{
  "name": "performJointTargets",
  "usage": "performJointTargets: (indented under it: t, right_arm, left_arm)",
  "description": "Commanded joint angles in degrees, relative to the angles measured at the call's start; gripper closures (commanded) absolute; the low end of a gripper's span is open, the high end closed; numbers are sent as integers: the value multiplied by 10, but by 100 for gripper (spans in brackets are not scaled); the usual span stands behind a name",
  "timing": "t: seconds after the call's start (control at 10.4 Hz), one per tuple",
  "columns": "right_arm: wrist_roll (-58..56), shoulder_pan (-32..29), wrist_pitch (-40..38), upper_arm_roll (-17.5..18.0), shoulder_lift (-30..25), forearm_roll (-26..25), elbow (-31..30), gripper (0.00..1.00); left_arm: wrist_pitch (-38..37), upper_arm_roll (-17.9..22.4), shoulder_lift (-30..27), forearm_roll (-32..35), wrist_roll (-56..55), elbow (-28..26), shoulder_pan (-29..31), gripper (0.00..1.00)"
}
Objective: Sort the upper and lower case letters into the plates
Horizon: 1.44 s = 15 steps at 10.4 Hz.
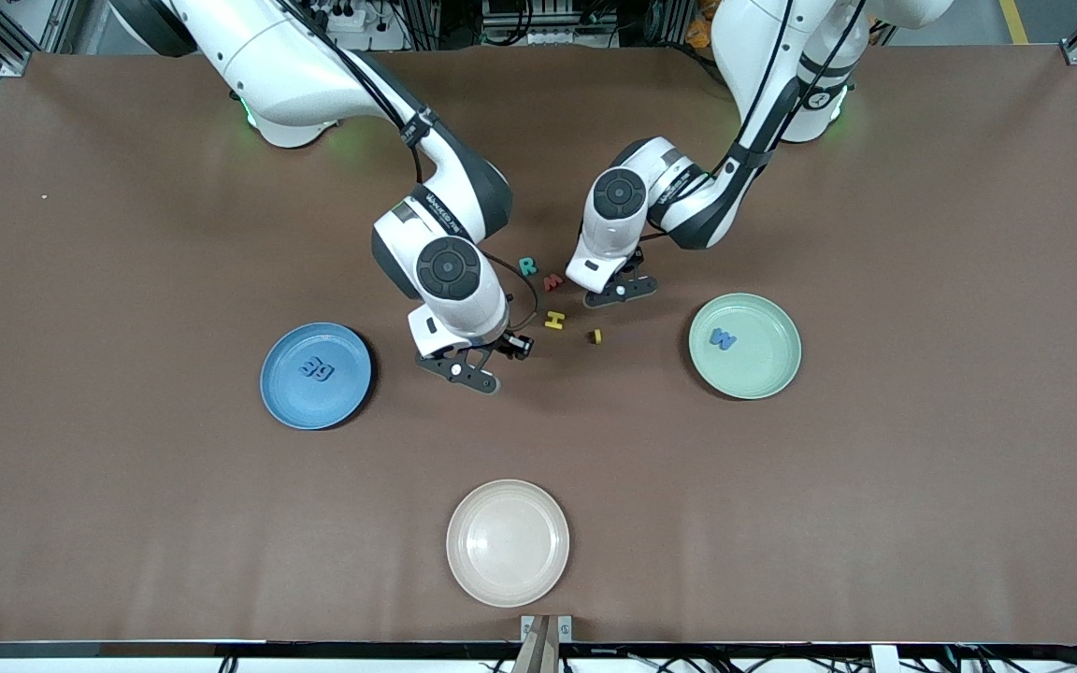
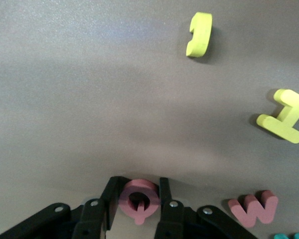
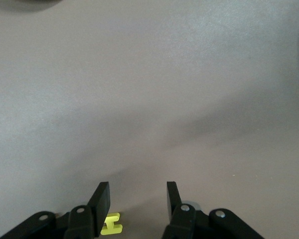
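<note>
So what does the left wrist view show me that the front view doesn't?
Only the left wrist view shows the red Q standing between the left gripper fingers, which close against its sides.

Only the front view shows the blue plate, the mint plate, the cream plate and the right gripper, open over bare table.

Both show the yellow H, the small yellow letter and the red W.
</note>
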Motion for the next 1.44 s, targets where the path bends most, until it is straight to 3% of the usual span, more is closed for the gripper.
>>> performJointTargets:
  t: [0.0,0.67,0.96,1.34]
  right_arm:
    - [22,3,8,-1,9,-1,18,46]
    - [70,59,97,-3,32,-6,23,41]
    - [120,97,97,-4,88,-76,99,37]
    - [131,133,99,-5,127,-139,141,38]
  left_arm:
    - [-12,2,9,19,9,6,16,69]
    - [-106,1,-34,19,123,19,85,70]
    - [-145,1,-57,19,197,18,121,70]
    - [-158,-1,-67,19,295,12,182,70]
